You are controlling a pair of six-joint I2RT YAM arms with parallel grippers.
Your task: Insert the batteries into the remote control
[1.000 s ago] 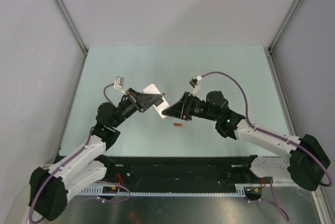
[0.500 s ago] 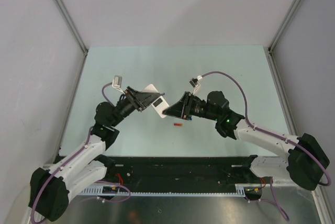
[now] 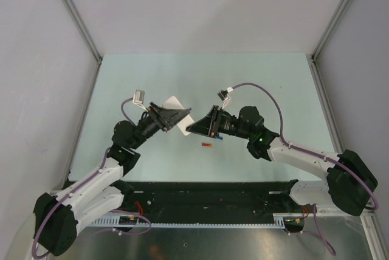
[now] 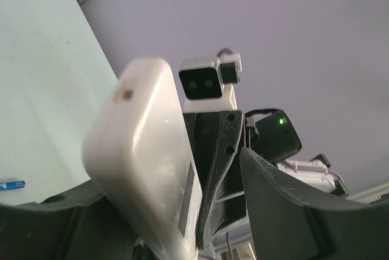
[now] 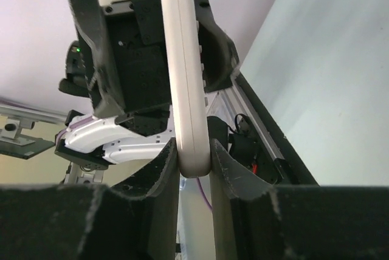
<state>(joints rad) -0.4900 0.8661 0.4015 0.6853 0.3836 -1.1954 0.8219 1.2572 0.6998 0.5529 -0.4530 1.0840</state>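
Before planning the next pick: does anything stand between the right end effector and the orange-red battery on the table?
Yes, the remote control itself: the right end effector is shut on its end, so it has no free grip. Nothing visible covers the orange-red battery; a blue battery lies apart beside it.

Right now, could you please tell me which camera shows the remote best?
Left wrist: the remote shows large, its broad white side plain. Right wrist shows only its thin edge, nipped in the right pincer. Top shows just a small white patch.
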